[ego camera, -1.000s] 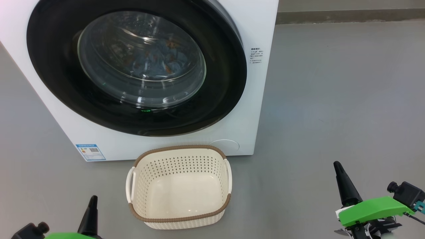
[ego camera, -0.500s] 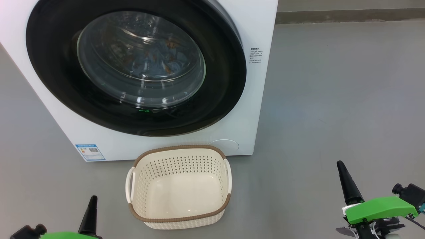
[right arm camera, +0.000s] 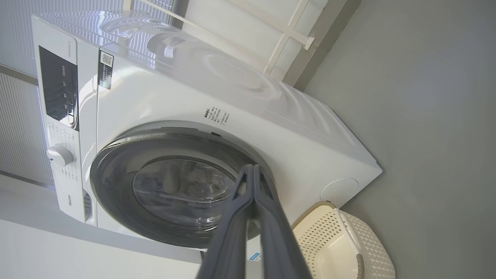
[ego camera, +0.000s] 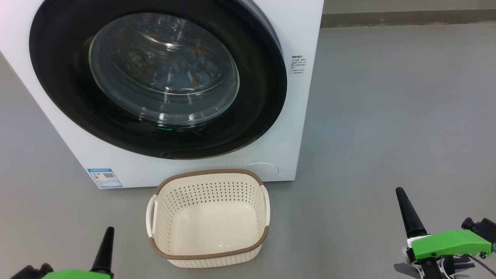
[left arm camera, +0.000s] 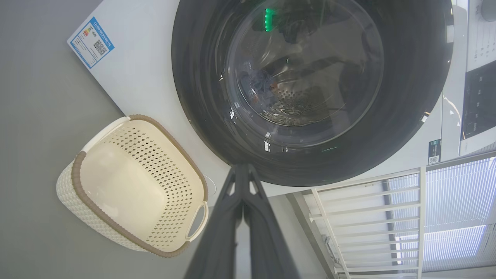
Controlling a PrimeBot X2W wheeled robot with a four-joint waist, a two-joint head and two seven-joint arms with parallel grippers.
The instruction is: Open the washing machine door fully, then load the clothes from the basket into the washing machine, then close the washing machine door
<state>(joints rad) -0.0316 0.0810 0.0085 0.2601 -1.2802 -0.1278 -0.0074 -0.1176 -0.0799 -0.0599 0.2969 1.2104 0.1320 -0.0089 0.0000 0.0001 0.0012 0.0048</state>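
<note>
Right tool (ego camera: 400, 192) has slid a bit toward the lower right corner of the head view since a second ago; left tool (ego camera: 109, 231) is about where it was, at lower left. Both tools narrow, fingers pressed together, holding nothing. Washing machine (ego camera: 302, 116) stands on grey floor (ego camera: 387, 116), washing machine door (ego camera: 255, 116) closed flat against the front. Clothes (ego camera: 186, 73) sit inside the drum, blue fabric seen through the glass. Basket (ego camera: 211, 172) sits on the floor just in front of the machine, between the two tools, cream bottom bare. Blue sticker (ego camera: 104, 177) at the machine's lower left.

Left wrist view: left tool (left arm camera: 242, 168) closed to a point, aimed at the door (left arm camera: 201, 97) rim, apart from it. Clothes (left arm camera: 259, 83) behind the glass. Basket (left arm camera: 155, 155) beside the machine (left arm camera: 143, 69).

Right wrist view: right tool (right arm camera: 252, 168) closed, door (right arm camera: 116, 186) shut behind it, basket (right arm camera: 329, 236) at the machine's (right arm camera: 310, 147) foot.
</note>
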